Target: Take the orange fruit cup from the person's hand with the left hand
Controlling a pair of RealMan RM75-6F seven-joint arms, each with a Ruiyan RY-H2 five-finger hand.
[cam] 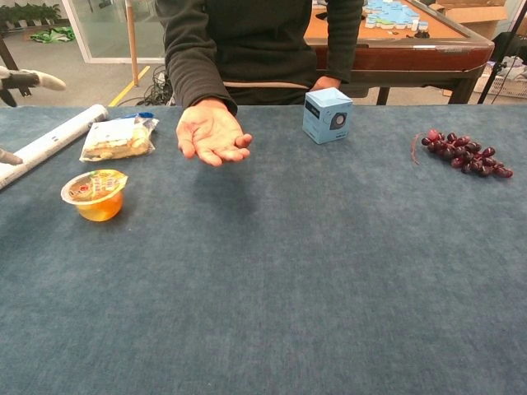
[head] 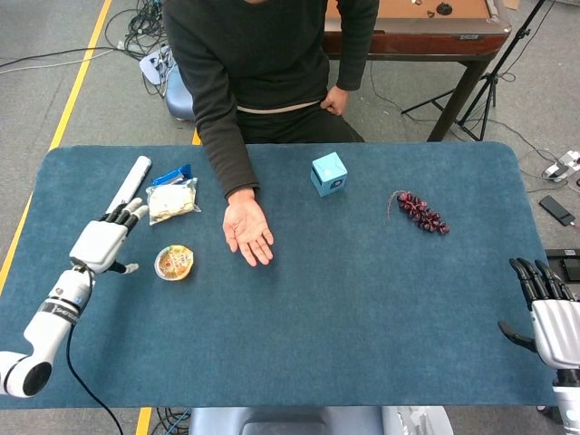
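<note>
In the head view, the orange fruit cup (head: 173,263) stands upright on the blue bench (head: 362,326), left of centre in the frame, with its foil lid up. It is apart from everything: the person's hand (head: 247,231) lies palm-up and empty just to its right, which reads as the handover being done and the cup set down. The left robot hand (head: 101,243) hovers at the left of the frame, near the cup but not touching it, fingers spread and holding nothing. The right robot hand (head: 551,317) sits at the lower right edge, well apart from the action, fingers apart and empty.

In the chest view, the cup (cam: 96,194) rests at the left, in front of a snack packet (cam: 115,137) and a white tube (cam: 51,143). Only fingertips of the left robot hand (cam: 25,80) show at the upper left edge, clear of the cup. The open palm (cam: 210,133) is held just above the bench.
</note>
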